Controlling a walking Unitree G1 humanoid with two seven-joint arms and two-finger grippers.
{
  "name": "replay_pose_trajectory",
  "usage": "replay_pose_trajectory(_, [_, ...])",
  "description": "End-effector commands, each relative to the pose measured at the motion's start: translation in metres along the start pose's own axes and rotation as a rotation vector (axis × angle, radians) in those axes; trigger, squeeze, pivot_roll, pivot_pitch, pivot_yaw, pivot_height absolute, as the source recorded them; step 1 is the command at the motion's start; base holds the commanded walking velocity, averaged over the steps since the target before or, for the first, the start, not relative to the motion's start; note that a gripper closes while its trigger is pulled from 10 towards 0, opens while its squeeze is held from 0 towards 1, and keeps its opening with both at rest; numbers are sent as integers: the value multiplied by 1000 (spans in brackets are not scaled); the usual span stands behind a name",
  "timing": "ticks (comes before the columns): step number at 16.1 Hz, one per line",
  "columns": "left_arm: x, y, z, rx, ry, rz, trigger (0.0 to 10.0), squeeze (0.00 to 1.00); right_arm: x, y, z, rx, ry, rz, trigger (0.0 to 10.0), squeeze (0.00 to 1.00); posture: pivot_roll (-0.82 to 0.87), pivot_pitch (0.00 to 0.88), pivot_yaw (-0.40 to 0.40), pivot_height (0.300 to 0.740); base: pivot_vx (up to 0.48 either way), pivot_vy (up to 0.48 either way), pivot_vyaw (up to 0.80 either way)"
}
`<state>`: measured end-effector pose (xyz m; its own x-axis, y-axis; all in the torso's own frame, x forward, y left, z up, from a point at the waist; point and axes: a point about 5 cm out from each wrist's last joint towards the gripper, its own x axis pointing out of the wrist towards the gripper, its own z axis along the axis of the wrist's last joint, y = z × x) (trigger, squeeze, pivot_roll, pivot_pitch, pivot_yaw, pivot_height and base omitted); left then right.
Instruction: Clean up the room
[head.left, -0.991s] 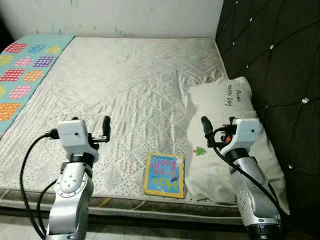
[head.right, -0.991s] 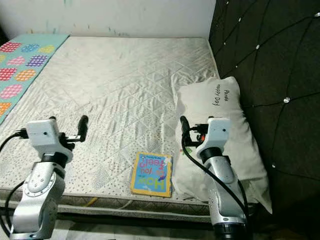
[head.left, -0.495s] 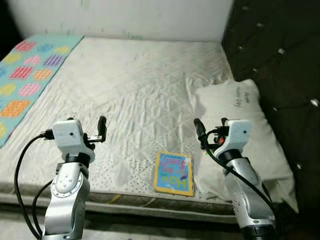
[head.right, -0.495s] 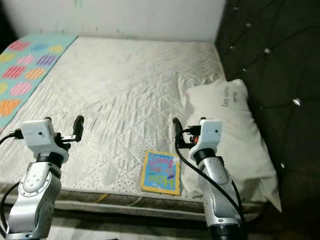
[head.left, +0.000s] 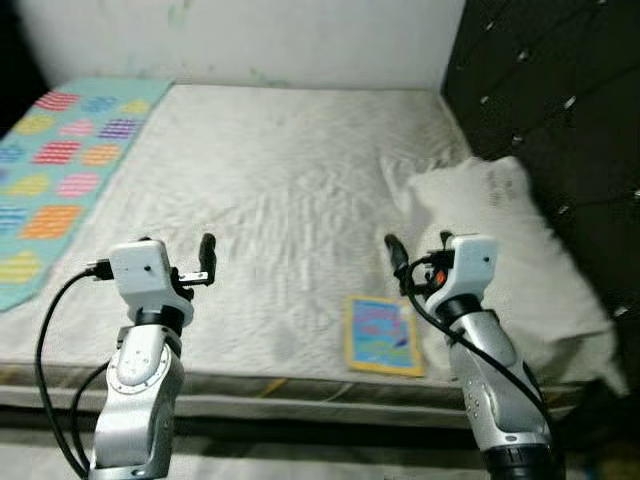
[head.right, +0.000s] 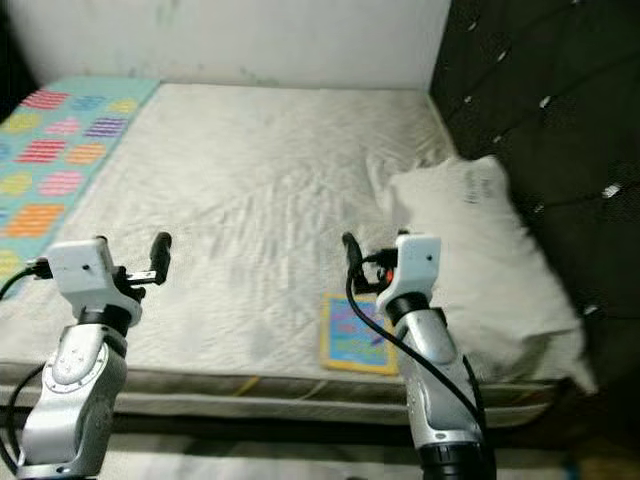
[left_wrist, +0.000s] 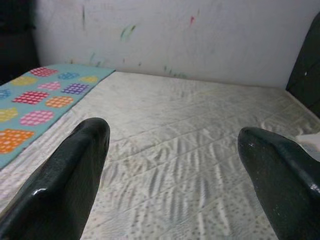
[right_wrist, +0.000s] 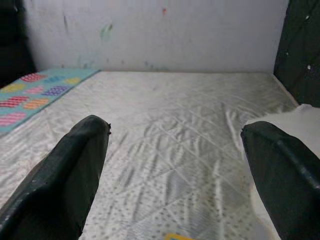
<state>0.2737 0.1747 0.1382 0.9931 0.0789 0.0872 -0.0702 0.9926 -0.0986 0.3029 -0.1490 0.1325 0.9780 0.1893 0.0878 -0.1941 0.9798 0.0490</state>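
A small picture book (head.left: 383, 335) with a yellow border and blue cover lies flat near the front edge of the white quilted mattress (head.left: 280, 180). A white pillow (head.left: 500, 250) rests to its right, against the headboard side. My left gripper (head.left: 207, 245) hovers over the mattress's front left part, open and holding nothing (left_wrist: 172, 135). My right gripper (head.left: 392, 247) hangs just above and behind the book, beside the pillow, open and holding nothing too (right_wrist: 175, 127). The eye views are slightly blurred.
A teal blanket (head.left: 60, 170) with coloured dotted patches covers the bed's left side. A dark tufted headboard (head.left: 550, 80) stands along the right. A white wall (head.left: 300, 40) with paint marks closes off the far side. The mattress's front edge (head.left: 250, 385) is just below my arms.
The whole picture has shifted right and blurred, so the camera has moved. Both arms keep the same raised pose with open grippers. Book and pillow lie as before.
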Motion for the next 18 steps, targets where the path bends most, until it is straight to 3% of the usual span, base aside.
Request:
replay_pose_trajectory(1, [1, -2, -1, 3, 8, -3, 10000, 0, -3, -4, -3, -6, 11, -17, 10000, 0, -140, 67, 25, 740, 0, 480, 0])
replay_pose_trajectory(6, [3, -4, 0, -19, 8, 1, 10000, 0, -1, -3, -3, -20, 11, -4, 10000, 0, -143, 83, 20, 740, 0, 480, 0])
replay_pose_trajectory(14, [2, -14, 7, -102, -31, -83, 10000, 0, 0, -1, -2, -34, 5, 9, 10000, 0, -147, 93, 16, 740, 0, 0, 0])
replay_pose_trajectory(18, [1, -14, 5, -96, -24, -87, 10000, 0, -1, -1, -2, -36, 4, 11, 10000, 0, -150, 87, 17, 740, 263, 0, 0])
